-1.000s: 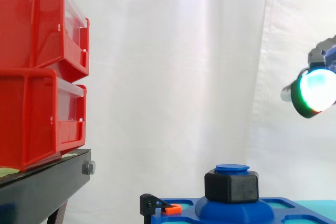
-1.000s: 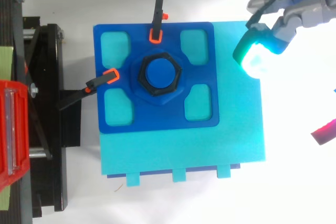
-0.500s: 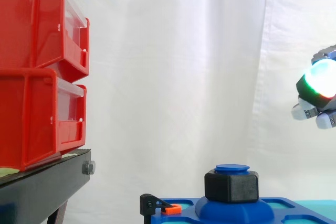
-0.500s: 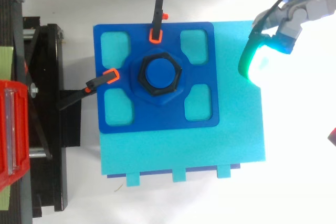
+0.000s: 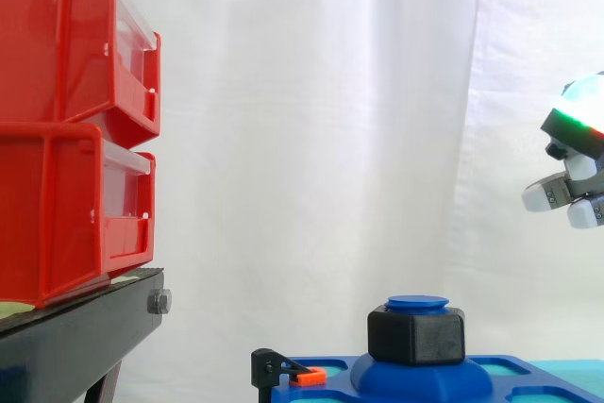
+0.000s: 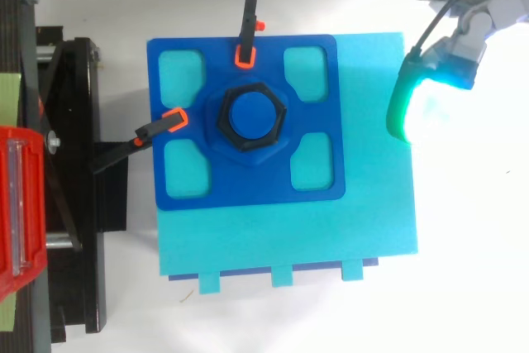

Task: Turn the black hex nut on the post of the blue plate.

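On the blue plate's (image 6: 248, 192) post (image 6: 250, 115), the rigid black hex nut (image 5: 416, 335) likely wants gripping across its flats; the hand (image 6: 469, 32) hovers well apart, fingers relaxed, empty.

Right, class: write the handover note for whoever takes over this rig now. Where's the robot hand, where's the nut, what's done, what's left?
Robot hand: off to the side of the plate, higher than the nut, touching nothing. Its grip is empty.
Nut: on the post at the plate's middle. Two clamps sit at the plate's edges.
Done: no contact with the nut yet.
Left: bring the robot hand over the nut, grasp it and turn it.
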